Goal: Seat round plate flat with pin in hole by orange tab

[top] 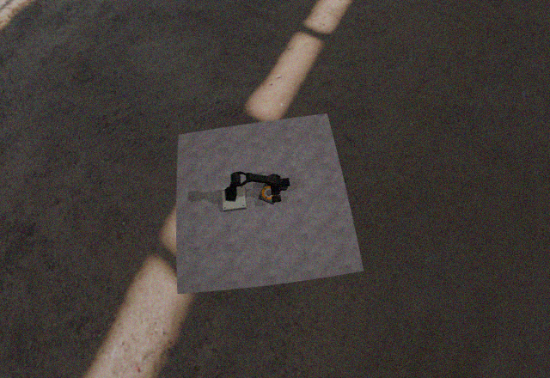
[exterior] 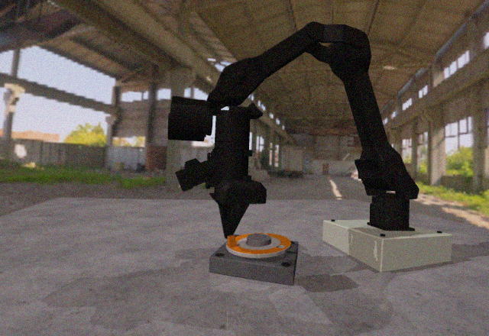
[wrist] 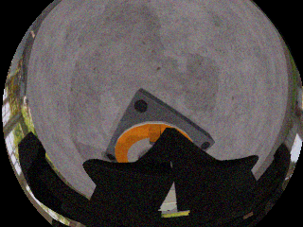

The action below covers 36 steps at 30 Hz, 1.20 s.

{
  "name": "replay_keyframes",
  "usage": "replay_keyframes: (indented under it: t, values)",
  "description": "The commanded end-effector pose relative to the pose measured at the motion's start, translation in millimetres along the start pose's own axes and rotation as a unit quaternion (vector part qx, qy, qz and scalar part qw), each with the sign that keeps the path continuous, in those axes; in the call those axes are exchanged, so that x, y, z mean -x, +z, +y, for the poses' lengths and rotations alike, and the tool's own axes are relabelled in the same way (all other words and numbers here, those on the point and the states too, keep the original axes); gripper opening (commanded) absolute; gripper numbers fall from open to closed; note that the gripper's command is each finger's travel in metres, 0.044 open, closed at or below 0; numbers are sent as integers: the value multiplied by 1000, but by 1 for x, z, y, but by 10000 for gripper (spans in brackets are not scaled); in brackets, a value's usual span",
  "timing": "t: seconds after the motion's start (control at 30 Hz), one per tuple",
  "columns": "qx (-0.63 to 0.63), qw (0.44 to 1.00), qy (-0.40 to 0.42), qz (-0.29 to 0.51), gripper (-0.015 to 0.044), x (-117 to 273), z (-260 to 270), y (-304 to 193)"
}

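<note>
The round plate, with an orange ring, sits around the grey post on the dark square base. Its orange tab stands up at the rim, on the left in the exterior view. My gripper is shut and empty, pointing down. Its tips are right beside the tab, at about the height of its top; whether they touch it I cannot tell. The pin and the hole by the tab cannot be made out. The plate's tilt is too slight to judge.
The arm's pale mounting block stands right of the base in the exterior view, with the arm arching over between them. Dark round spots mark the base's corners. The grey table top lies around both.
</note>
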<state>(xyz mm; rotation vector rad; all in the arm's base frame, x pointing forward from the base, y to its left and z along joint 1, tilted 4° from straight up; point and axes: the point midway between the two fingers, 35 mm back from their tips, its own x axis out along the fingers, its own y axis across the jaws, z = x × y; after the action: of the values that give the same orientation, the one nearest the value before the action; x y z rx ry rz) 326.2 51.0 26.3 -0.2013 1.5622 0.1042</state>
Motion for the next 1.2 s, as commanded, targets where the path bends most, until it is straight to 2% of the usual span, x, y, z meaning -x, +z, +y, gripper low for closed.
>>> replay_keyframes:
  t: [0.0, 1.17]
  values:
    - [-1, 1000, 3, -1, 0, -1, 9, 2]
    - [-1, 1000, 4, -1, 0, -1, 44, -10]
